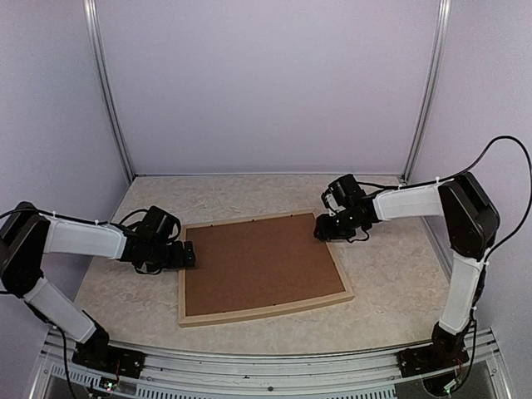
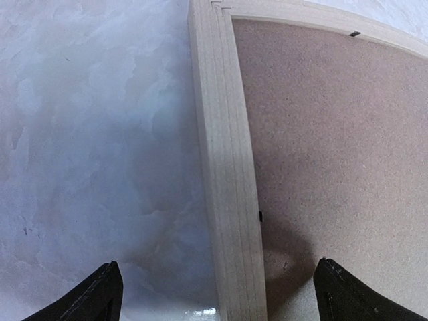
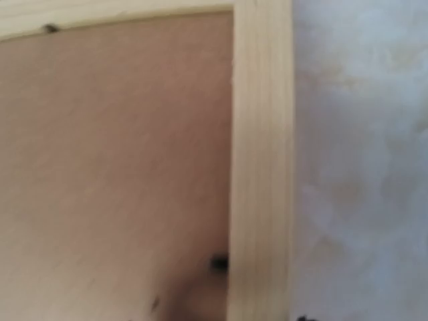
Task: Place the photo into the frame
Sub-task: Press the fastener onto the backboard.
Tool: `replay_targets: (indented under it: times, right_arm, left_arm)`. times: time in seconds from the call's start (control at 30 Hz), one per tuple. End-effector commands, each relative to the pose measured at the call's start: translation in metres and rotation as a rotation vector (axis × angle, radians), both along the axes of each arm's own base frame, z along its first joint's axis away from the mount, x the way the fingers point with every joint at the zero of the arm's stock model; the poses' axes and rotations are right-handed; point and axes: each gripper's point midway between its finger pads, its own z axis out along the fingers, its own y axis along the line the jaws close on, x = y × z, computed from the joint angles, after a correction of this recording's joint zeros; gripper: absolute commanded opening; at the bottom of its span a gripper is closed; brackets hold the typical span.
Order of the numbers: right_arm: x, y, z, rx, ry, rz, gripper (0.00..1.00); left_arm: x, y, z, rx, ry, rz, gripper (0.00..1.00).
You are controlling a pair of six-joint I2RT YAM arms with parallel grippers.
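While the frame (image 1: 266,313) lies mid-bench, backing board (image 1: 262,262) up and photo unseen, the left claw (image 1: 188,254), wide open astride its nine-o'clock rail, should close squarely; whether the right claw (image 1: 322,229) at two o'clock grips, I cannot tell.

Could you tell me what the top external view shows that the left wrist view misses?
Only top external: the whole frame, both arms, the right gripper at its far right corner. Only left wrist: the left gripper open, fingertips flanking the left rail; small dark tabs. Both: that rail, brown backing board, marbled table.
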Motion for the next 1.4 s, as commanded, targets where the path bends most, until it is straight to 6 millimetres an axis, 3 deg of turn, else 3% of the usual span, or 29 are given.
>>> replay_targets:
  times: [0.0, 0.27, 0.7, 1.13, 1.37]
  right_arm:
    - [-0.008, -0.002, 0.044, 0.12, -0.019, 0.049, 0.52]
    - [-0.037, -0.035, 0.037, 0.038, 0.031, 0.027, 0.53]
    - [-0.092, -0.051, 0.009, -0.002, 0.129, 0.057, 0.51]
    - [-0.106, -0.043, -0.004, -0.026, 0.158, 0.076, 0.5]
    - [-0.11, -0.051, -0.01, -0.104, 0.186, 0.023, 0.49]
  left_arm:
    - [0.002, 0.006, 0.012, 0.021, -0.04, 0.003, 0.99]
    - [0.0, 0.005, 0.024, 0.001, -0.069, -0.011, 0.99]
    - [-0.007, 0.001, 0.027, -0.042, -0.071, -0.028, 0.99]
    - [-0.009, -0.001, 0.02, -0.035, -0.049, -0.031, 0.99]
    - [-0.01, 0.001, 0.019, -0.028, -0.048, -0.028, 0.99]
